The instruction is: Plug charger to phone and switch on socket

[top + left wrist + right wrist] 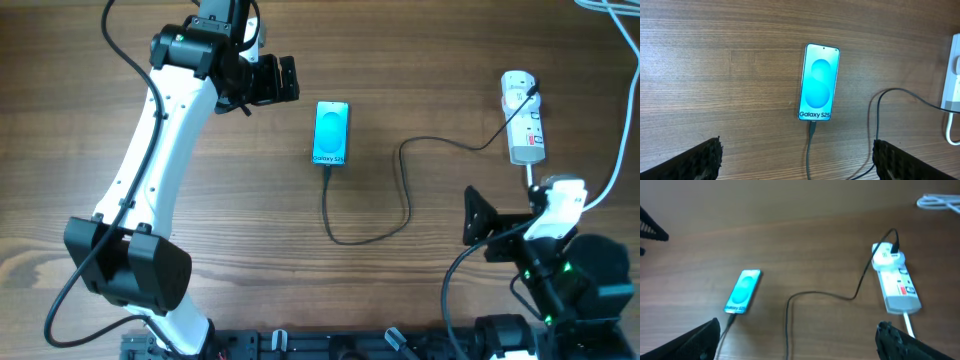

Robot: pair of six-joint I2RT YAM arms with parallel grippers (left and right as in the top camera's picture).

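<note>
Since the charger point(811, 131) looks seated in the phone point(819, 82), switching is next: the right gripper point(478, 220), fingers apart like the left gripper point(280, 78), must press the nearby socket point(524, 118).

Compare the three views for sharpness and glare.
Overhead: evenly lit and sharp, the phone screen bright but not blown out. Left wrist: sharpest, the phone's lettering readable, a faint sheen on the table. Right wrist: soft throughout, phone lettering unreadable, the socket markings smeared.
</note>
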